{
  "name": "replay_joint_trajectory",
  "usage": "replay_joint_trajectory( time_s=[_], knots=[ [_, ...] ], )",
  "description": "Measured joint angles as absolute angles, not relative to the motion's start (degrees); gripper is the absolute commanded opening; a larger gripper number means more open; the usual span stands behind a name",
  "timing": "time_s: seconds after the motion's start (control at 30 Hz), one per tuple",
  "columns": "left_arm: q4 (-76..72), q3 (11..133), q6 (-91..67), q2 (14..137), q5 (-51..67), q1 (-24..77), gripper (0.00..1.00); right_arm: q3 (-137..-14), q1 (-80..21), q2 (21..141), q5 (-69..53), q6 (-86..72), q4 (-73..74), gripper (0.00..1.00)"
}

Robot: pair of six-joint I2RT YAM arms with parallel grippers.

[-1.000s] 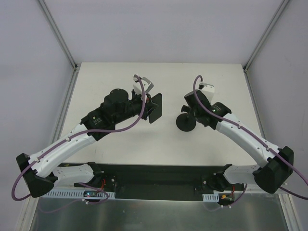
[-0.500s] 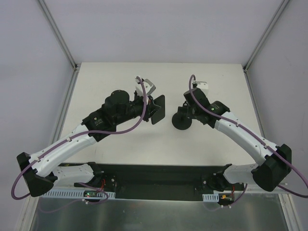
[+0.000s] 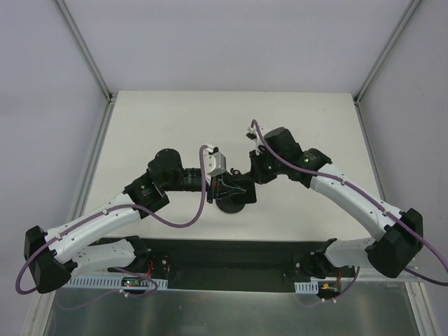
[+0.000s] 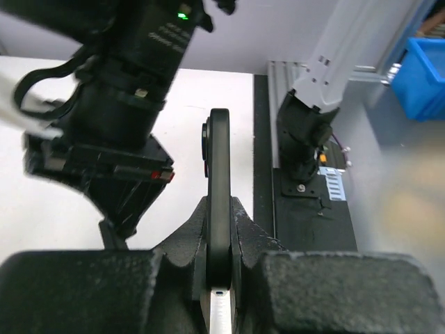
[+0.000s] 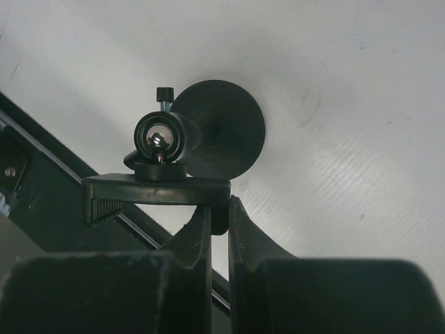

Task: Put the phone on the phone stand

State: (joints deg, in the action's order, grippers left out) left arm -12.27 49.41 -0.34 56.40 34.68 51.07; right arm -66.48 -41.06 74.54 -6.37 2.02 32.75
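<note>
I see one thin flat black phone [image 4: 220, 174] and one small black stand with a round disc foot [image 5: 226, 129]. There are two white and black arms, a left arm [image 3: 98, 220] and a right arm [image 3: 350, 196], over one pale surface [image 3: 161, 119].

From above, the phone, the stand and both arm tips bunch up in one dark clump in the middle, near the front edge. I cannot tell them apart there. Up close, the phone shows only its thin edge, and its lower end is hidden.

The left jaws are squeezed tight on the phone and hold it up on its edge, just beside the right arm's wrist. The right jaws are pressed together on a thin bit of the stand's cradle. I cannot tell if the disc foot touches the surface.
</note>
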Motion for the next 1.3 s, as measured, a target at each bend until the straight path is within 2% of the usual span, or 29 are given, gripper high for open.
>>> replay_joint_trajectory(
  time_s=[0.3, 0.47, 0.87, 1.3],
  knots=[
    [-13.08, 51.35, 2.5, 65.45, 49.69, 50.13, 0.0, -66.54, -41.19, 76.05, -16.45, 9.89, 32.34, 0.01],
    [-12.99, 53.74, 3.73, 69.19, 53.91, 49.15, 0.0, -66.54, -41.74, 76.18, -20.1, 11.62, 31.51, 0.01],
    [-13.1, 57.43, 4.08, 74.08, 59.16, 43.46, 0.0, -66.54, -42.15, 76.12, -23.38, 14.48, 31.07, 0.01],
    [-9.96, 58.78, 5.48, 76.44, 61.1, 43.44, 0.0, -66.54, -41.74, 74.41, -24.32, 15.51, 31.33, 0.01]
  ],
)
